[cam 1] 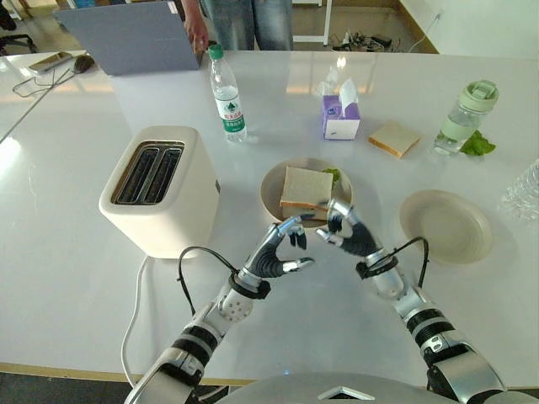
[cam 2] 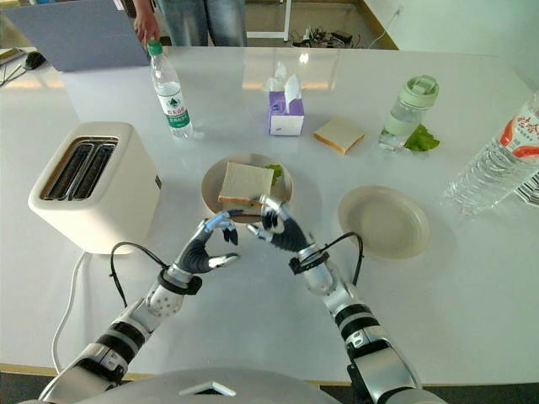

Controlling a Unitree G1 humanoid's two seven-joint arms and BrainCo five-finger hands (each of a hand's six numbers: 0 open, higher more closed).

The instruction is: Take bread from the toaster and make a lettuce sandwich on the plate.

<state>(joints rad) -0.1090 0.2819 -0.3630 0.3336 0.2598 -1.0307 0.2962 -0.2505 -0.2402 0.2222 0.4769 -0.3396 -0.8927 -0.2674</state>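
A white toaster (cam 1: pixel 160 189) stands at the left, its two slots empty. On the beige plate (cam 1: pixel 271 202) in the middle lies a sandwich: a bread slice (cam 1: pixel 306 187) on top, with green lettuce (cam 1: pixel 333 175) peeking out at its far right corner. My left hand (cam 1: pixel 282 248) hovers just in front of the plate, fingers loosely spread and holding nothing. My right hand (cam 1: pixel 345 229) is at the plate's front right rim, its fingertips close to the sandwich's near corner, also holding nothing.
A second, bare plate (cam 1: pixel 446 225) sits to the right. Behind it lie a spare bread slice (cam 1: pixel 394 138), a lettuce leaf (cam 1: pixel 478 145) and a green bottle (cam 1: pixel 465 114). A tissue box (cam 1: pixel 341 116), water bottle (cam 1: pixel 226 93) and laptop (cam 1: pixel 126 38) stand farther back.
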